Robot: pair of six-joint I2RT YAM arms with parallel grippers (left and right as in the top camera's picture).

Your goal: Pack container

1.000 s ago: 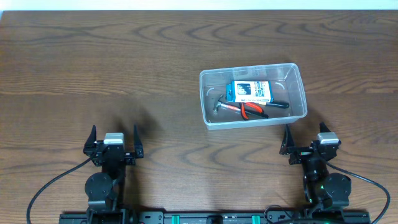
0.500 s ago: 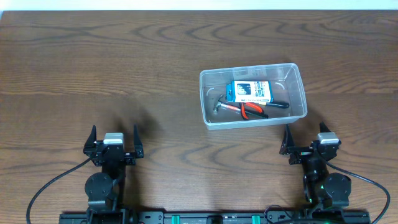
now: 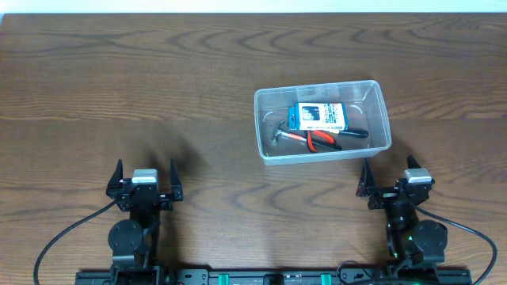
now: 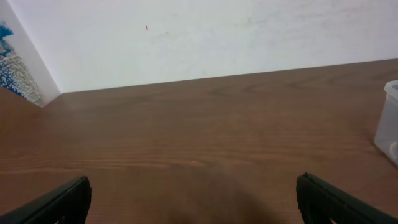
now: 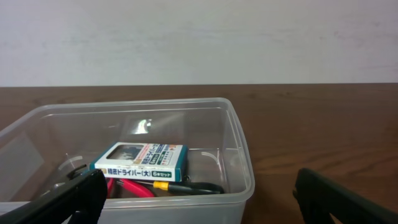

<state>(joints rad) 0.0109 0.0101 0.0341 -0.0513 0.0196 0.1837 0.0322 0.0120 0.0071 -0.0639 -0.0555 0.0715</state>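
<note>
container [image 3: 379,111] right of centre on table [image 3: 119,87], just ahead of right gripper [image 3: 389,168] | open wood before left gripper [image 3: 146,168] | both pairs of fingers wide, empty | blue-and-white box [image 5: 142,160] print legible only from right wrist

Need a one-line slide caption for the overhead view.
Left gripper and right gripper open, apart from the container holding a blue-and-white box, hammer and red-handled pliers.

A small blue-and-white printed cardboard box [image 3: 318,116] lies flat. Just beside its near edge lie a small metal-headed hammer [image 3: 278,134], red-handled pliers [image 3: 321,140] and a black-handled tool [image 3: 356,133]. Around the box spreads a dark brown wood-grain table [image 3: 158,95], with a plain white wall [image 4: 217,31] beyond it.
</note>
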